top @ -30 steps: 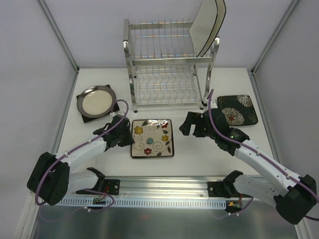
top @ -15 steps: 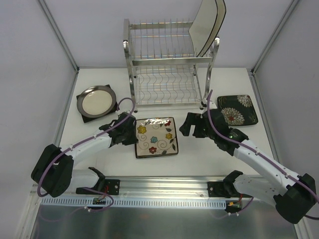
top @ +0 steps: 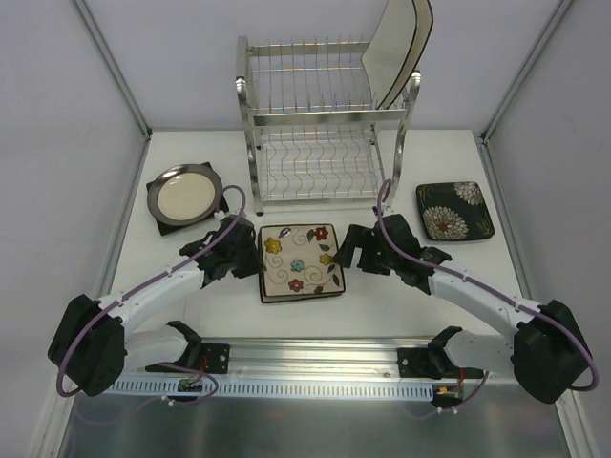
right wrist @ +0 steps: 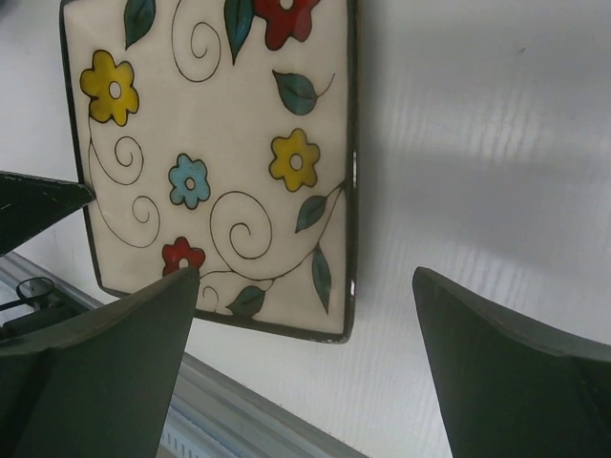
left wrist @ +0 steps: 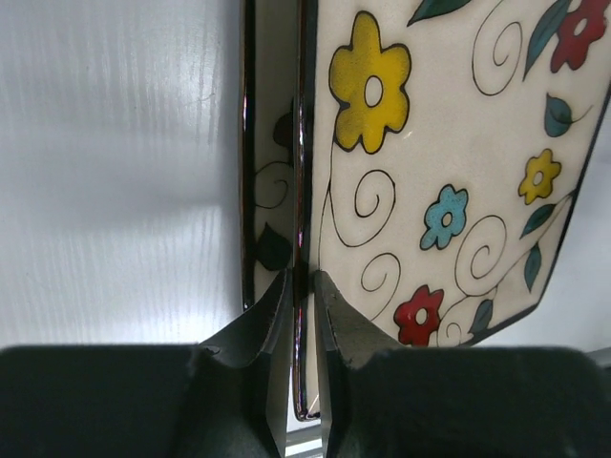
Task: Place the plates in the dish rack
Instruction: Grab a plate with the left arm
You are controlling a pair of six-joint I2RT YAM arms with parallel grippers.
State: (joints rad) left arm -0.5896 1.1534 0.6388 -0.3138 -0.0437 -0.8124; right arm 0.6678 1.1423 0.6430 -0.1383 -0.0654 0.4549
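The flowered plate [top: 298,260] is raised at its left side over a second like plate on the surface [top: 458,162] before the dish rack [top: 325,124], its left rim being pinched by the left fingers [left wrist: 260,324]; the right fingers [right wrist: 124,334] are being held spread alongside. Slipping is being risked by so shallow a hold.

We note bright, even overhead light; glare on the dish rack [top: 325,113]; soft shadows on the table [right wrist: 477,143] beside the flowered plate [right wrist: 220,143]; wrist views blurred nearest the lens.
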